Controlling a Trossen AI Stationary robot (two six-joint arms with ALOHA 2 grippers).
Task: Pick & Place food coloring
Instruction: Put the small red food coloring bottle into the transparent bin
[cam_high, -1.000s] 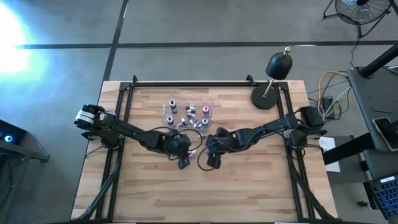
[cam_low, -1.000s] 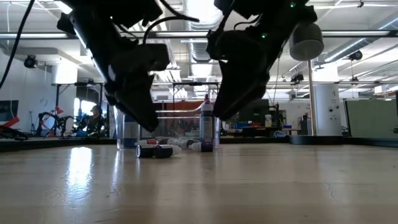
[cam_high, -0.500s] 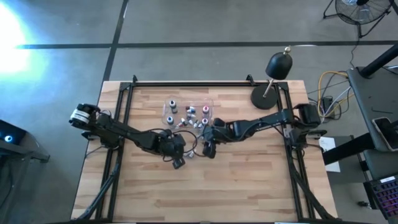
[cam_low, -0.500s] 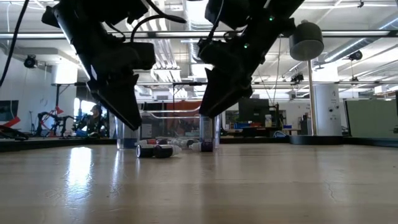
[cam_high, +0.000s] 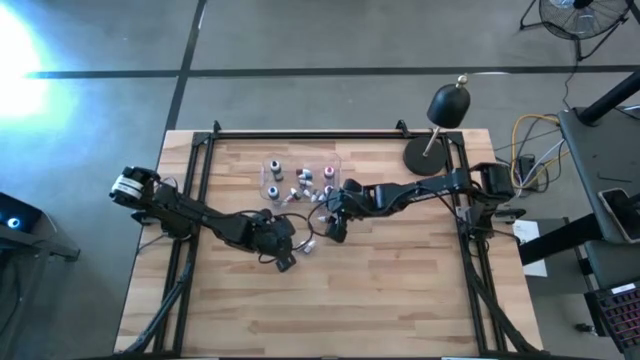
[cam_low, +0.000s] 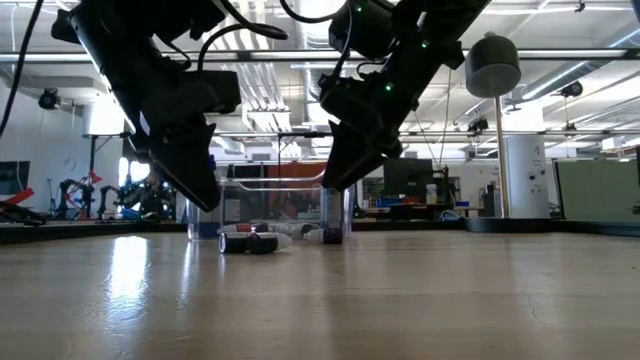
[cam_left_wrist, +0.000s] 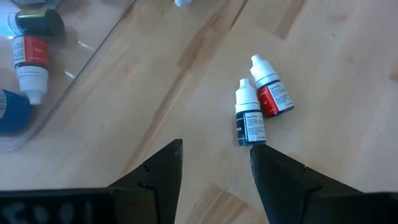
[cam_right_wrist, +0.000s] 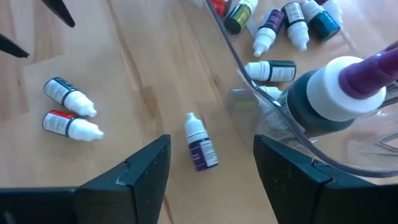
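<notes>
On the left, the left gripper (cam_high: 281, 262) hovered with its two dark fingers spread and empty, having drifted leftward and nearer across the pale wooden table (cam_high: 400, 290) over the last second. Just ahead of it lay two tiny dropper bottles side by side on the bare wood: a dark-labelled, white-capped one (cam_left_wrist: 249, 119) and a red-labelled, white-capped one (cam_left_wrist: 269, 95), touching or nearly so.

Toward the middle, a third small bottle with a purple label and white cap (cam_right_wrist: 200, 145) lay alone on the wood, just outside the clear rectangular plastic tray (cam_high: 340, 163). Inside that tray more food coloring bottles (cam_high: 300, 180) were scattered, some upright, some on their sides.

On the right, the right gripper (cam_high: 333, 229) had swung up and away from the near side toward the tray's right end, fingers parted and holding nothing. That shift seemed to set it up for the purple-labelled bottle, while the left arm appeared lined up on the pair. Three bottles on the table remained unpicked, by this reading.
</notes>
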